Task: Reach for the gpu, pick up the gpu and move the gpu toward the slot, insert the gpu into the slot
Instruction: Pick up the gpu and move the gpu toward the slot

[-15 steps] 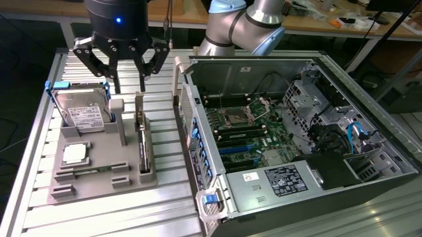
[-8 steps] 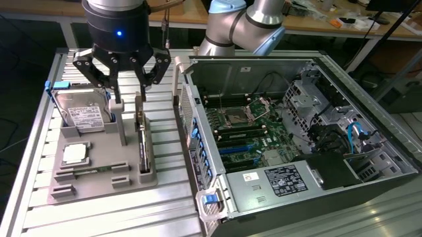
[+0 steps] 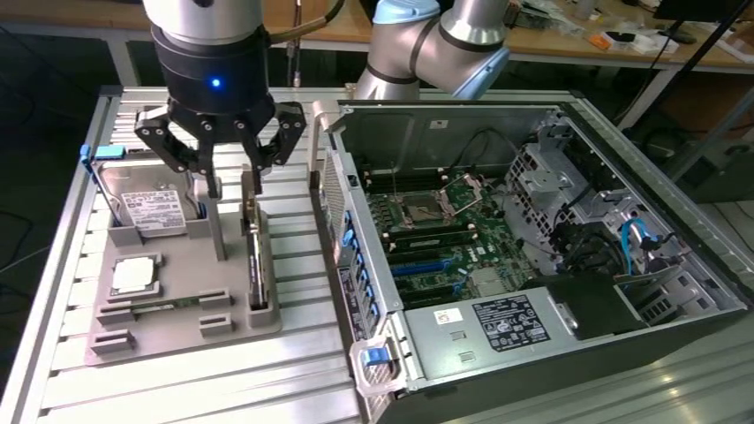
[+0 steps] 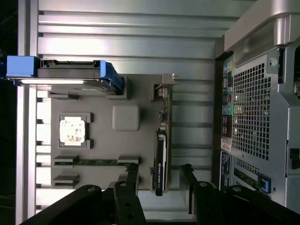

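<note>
The gpu (image 3: 256, 256) stands on its long edge in a grey holder block (image 3: 177, 291) on the slatted metal table, at the exterior view's left. In the wrist view the gpu (image 4: 160, 154) is a thin dark card seen edge-on. My gripper (image 3: 232, 187) hangs just above the card's far end, open, with nothing between its fingers. In the wrist view the gripper (image 4: 159, 176) has one black finger on each side of the card's line. The slot (image 3: 415, 263) is a blue strip on the motherboard inside the open computer case.
On the same holder block are a silver hard drive (image 3: 151, 208) with a white label, a square processor chip (image 3: 133, 276) and a memory stick (image 3: 154, 306). The open case (image 3: 566, 115) fills the exterior view's right, its perforated rear wall (image 4: 253, 108) close beside the holder.
</note>
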Robot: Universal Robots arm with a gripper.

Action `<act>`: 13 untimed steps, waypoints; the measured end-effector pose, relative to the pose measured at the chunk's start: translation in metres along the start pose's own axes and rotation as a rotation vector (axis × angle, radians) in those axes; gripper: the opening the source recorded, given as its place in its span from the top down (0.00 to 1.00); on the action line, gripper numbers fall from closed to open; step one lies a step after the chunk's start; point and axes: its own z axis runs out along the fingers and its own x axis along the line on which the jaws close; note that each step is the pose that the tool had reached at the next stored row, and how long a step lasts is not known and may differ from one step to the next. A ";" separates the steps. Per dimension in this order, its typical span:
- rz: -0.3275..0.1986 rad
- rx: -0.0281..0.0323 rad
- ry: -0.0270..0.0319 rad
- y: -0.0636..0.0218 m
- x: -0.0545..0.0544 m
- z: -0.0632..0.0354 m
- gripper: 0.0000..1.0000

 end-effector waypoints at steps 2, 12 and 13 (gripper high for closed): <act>0.000 -0.0001 -0.0001 -0.0006 0.000 0.0037 0.52; 0.000 0.0000 0.0000 -0.0038 0.000 0.0217 0.52; 0.000 0.0000 0.0000 -0.0041 0.000 0.0234 0.52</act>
